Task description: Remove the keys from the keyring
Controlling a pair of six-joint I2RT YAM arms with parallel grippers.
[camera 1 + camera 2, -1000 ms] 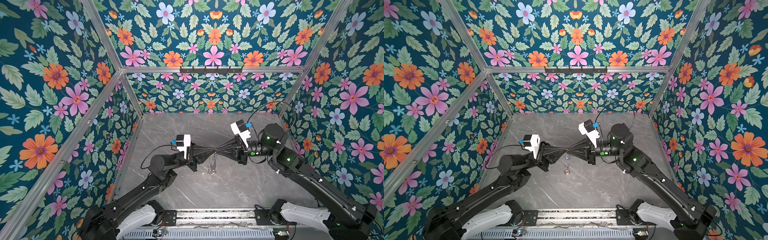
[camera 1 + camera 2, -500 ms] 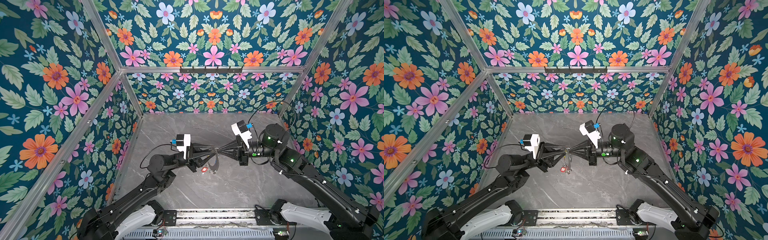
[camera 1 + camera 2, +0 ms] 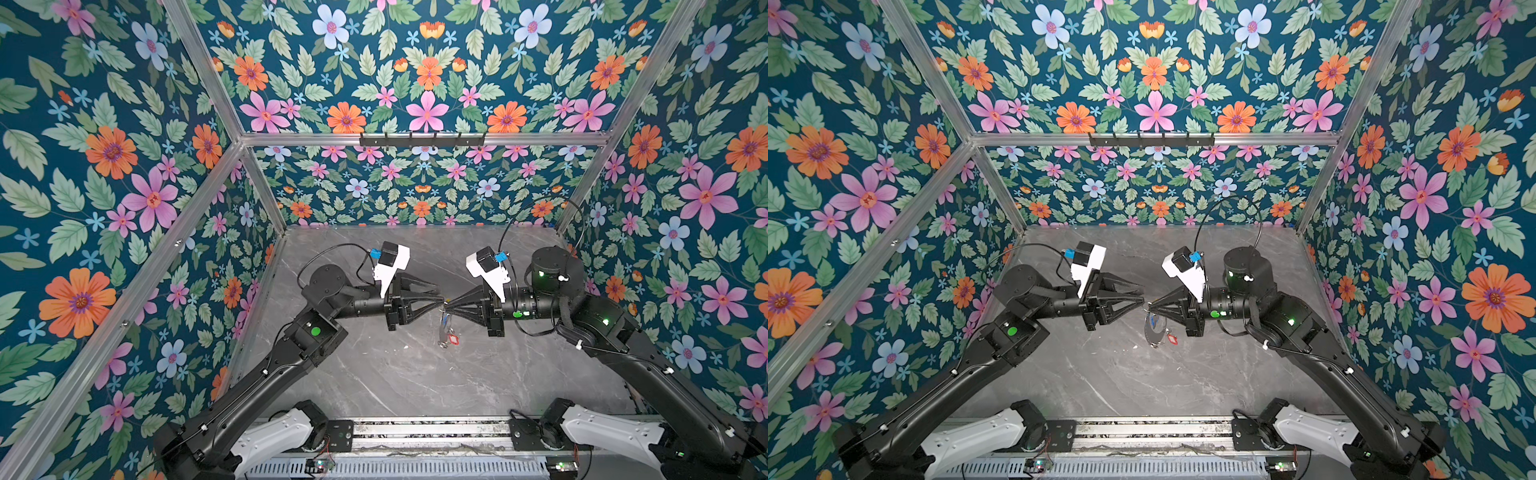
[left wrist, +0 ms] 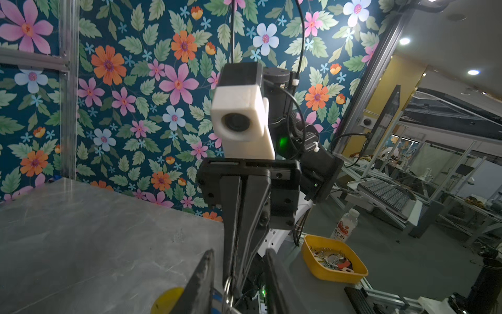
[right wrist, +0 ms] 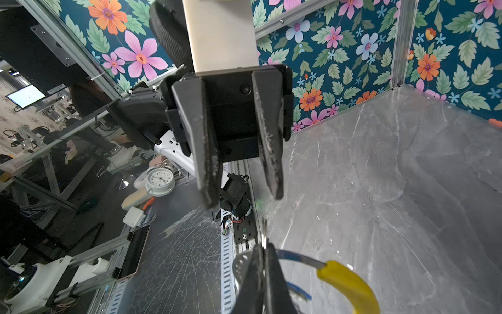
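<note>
The keyring (image 3: 444, 328) (image 3: 1154, 329) hangs over the middle of the table, a dark hoop seen nearly edge-on. My right gripper (image 3: 448, 302) (image 3: 1149, 306) (image 5: 263, 244) is shut on its top edge, where a thin silver ring sticks out past the tips. A key's red tag (image 3: 454, 340) (image 3: 1172, 338) shows by the hoop's lower edge. A blue tag (image 5: 297, 289) and the yellow arc (image 5: 347, 282) (image 4: 165, 300) show close up. My left gripper (image 3: 439, 296) (image 3: 1143, 296) (image 4: 238, 252) is open, holding nothing. Its fingers (image 5: 206, 163) straddle the right gripper's tips.
Floral walls close in the grey marble table (image 3: 395, 374) on three sides, with a black hook rail (image 3: 422, 139) on the back wall. A metal rail (image 3: 428, 430) runs along the front edge. Beyond the table stand a yellow tray of keys (image 4: 308, 252), a bottle (image 4: 345, 225) and a clock (image 5: 160, 179).
My left gripper has gone from shut to open. Both grippers have shifted a little to the right, and the keyring has swung under the right gripper, with the red tag now on its right.
</note>
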